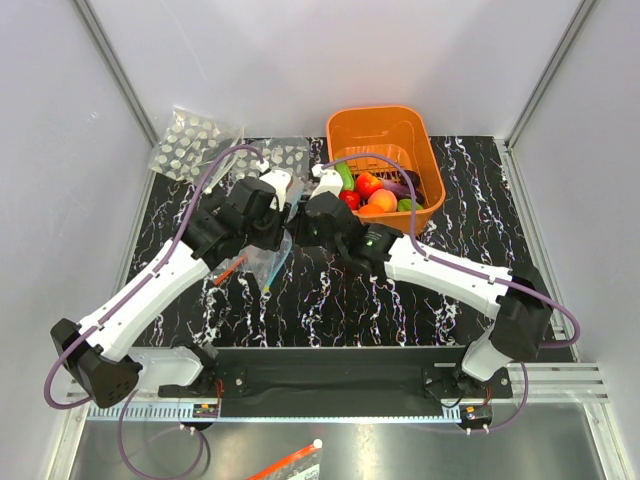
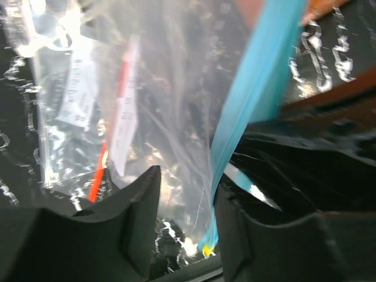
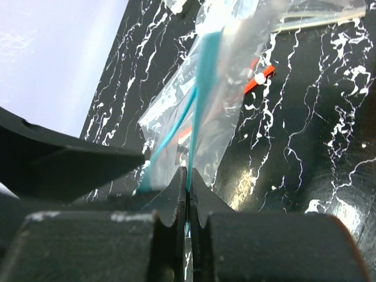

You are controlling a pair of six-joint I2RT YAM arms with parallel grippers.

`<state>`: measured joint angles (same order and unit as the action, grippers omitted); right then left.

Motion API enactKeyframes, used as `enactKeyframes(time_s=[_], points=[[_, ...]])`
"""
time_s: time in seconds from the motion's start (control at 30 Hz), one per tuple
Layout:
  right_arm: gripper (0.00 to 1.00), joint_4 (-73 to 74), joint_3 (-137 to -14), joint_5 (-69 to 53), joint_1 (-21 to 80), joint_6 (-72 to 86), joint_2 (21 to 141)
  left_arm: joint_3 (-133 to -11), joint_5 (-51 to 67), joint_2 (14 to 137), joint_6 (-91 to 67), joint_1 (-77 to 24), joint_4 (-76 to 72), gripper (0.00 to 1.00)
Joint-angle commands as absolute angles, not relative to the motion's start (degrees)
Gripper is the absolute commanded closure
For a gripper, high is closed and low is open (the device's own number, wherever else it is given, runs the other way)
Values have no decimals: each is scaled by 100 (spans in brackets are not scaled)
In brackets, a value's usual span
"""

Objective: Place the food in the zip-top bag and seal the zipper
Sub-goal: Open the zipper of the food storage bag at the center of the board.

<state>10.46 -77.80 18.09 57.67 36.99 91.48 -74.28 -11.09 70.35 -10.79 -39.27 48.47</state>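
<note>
The zip-top bag (image 1: 262, 262) hangs between my two grippers well above the table, left of centre. Its teal zipper (image 1: 279, 262) runs down its right edge. My right gripper (image 3: 188, 182) is shut on the zipper (image 3: 202, 88), and the bag (image 3: 235, 88) stretches away from it. My left gripper (image 2: 185, 211) is open, its jaws on either side of the bag (image 2: 176, 117), with the zipper (image 2: 252, 88) lying against the right finger. In the top view the left gripper (image 1: 278, 232) and right gripper (image 1: 300, 228) nearly meet. The food (image 1: 375, 190) lies in the orange basket.
The orange basket (image 1: 380, 113) stands at the back right. Clear packets with white dots (image 1: 190, 140) lie at the back left. A second clear bag with a red strip (image 1: 228, 272) lies under the zip-top bag, and also shows in the left wrist view (image 2: 97, 176).
</note>
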Motion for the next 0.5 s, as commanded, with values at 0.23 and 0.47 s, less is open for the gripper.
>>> enactKeyframes(time_s=[0.23,0.47], points=[[100,1178,-7761,1811,5827,3964,8930,-7787,-2013,6987,-897,-3920,4790,89],[100,1327,-7568,1951,5827,4078,8772,-7944,-2206,6855,-791,-3929,4877,100]])
